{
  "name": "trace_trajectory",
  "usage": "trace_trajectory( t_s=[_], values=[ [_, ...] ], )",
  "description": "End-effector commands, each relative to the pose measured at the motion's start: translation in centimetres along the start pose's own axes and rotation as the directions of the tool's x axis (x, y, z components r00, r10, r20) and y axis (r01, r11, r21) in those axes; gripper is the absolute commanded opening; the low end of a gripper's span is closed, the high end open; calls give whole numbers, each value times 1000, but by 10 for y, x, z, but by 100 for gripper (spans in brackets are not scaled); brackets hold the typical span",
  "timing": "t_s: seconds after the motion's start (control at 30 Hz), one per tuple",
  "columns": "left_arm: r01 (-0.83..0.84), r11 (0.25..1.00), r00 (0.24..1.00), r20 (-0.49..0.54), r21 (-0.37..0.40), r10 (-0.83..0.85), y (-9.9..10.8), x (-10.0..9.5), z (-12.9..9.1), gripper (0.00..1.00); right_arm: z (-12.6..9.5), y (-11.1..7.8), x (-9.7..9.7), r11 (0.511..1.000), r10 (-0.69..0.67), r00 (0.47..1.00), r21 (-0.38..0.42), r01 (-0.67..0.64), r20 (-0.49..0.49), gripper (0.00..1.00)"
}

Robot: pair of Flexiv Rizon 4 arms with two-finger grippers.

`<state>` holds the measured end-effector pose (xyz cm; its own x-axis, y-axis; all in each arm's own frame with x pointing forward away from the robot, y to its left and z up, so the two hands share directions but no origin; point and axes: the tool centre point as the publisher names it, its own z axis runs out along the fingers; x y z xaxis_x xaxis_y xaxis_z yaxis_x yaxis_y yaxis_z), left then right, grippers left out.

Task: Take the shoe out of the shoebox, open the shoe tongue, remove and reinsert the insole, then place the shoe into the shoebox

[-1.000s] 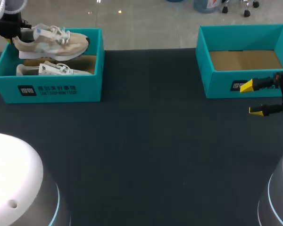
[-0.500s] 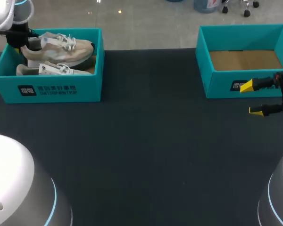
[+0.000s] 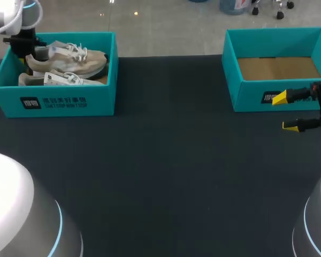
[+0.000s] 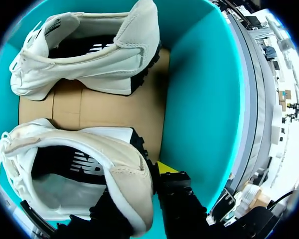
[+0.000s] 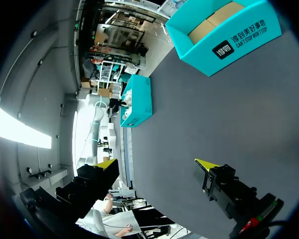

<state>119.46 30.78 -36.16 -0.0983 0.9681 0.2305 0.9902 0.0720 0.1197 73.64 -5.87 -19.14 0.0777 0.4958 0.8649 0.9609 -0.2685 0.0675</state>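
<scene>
Beige shoe (image 3: 69,58), heel pinched in left claw (image 3: 33,52), sits in the shoebox (image 3: 53,99); placement seemingly in hand. Right claw (image 3: 284,112) gapes empty. Next: let go of the shoe.

The tabletop (image 3: 166,176) is a dark, nearly black surface with a matte, slightly cloth-like look, and it fills most of the head view from side to side. Its far edge runs straight across the upper part of that view. Light falls on it evenly and softly, so that the shadows lying on it are faint and blurred at their borders. In the right wrist view the same surface shows as a flat, plain dark grey field, uniform in tone
</scene>
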Motion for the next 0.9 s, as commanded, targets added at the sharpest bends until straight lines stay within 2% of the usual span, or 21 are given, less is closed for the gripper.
trace_trajectory(
  t_s=[0.03, 0.33, 0.37, 0.4, 0.43, 0.57, 0.9],
  values=[
    [-14, 1000, 1000, -2, 15, 14, 0, 1, 3, 0, 0, -1, 1, 1000, 1, 1000, -1, -1, 5, 100],
    [-37, 997, 999, -15, 64, 38, -1, -5, 16, 0, 0, -1, 1, 1000, 1, 1000, -1, -1, 5, 100],
    [-40, 997, 999, -13, 67, 41, -2, -5, 17, 30, 0, -1, 1, 1000, 1, 1000, -1, -1, 5, 100],
    [-46, 997, 999, -8, 69, 47, -3, -6, 17, 69, 0, -1, 1, 1000, 1, 1000, -1, -1, 5, 100],
    [-50, 996, 999, 8, 76, 49, -3, -6, 17, 98, 0, -1, 1, 1000, 1, 1000, -1, -1, 5, 100],
    [-51, 996, 998, 26, 67, 50, -5, -6, 10, 100, 0, -1, 1, 1000, 1, 1000, -1, -1, 5, 100],
    [-22, 999, 996, 85, 35, 18, -16, -12, -42, 100, 0, -1, 1, 1000, 1, 1000, -1, -1, 5, 100]
  ],
)
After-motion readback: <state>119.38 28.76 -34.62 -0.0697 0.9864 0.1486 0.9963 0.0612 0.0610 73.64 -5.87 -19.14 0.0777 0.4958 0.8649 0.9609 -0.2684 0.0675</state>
